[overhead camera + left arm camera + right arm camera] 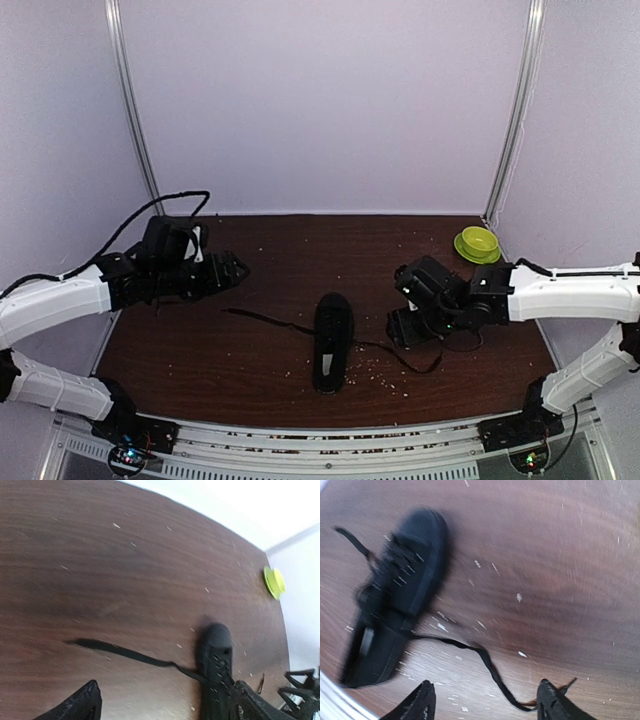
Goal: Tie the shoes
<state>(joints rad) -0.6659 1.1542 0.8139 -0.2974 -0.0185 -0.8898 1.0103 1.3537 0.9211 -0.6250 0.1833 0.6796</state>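
The black shoe (pixel 332 340) lies in the middle of the table, toe pointing away from the arms. One lace (pixel 262 319) trails flat to the left and the other lace (pixel 398 354) runs right. My left gripper (pixel 238 269) hovers left of the shoe, open and holding nothing. Its wrist view has the shoe (pixel 216 662) and the left lace (pixel 125 653) lying ahead of the gripper (pixel 167 711). My right gripper (pixel 406 326) is open just right of the shoe. In its wrist view the right lace (pixel 492 670) lies between the spread fingers of the gripper (pixel 482 707), its tip beside the right finger (pixel 551 705).
A green bowl (pixel 478 243) sits at the back right corner, also seen as the green bowl (pixel 274 582) in the left wrist view. Pale crumbs (pixel 385 375) are scattered on the brown tabletop (pixel 300 250). White walls enclose the back and sides.
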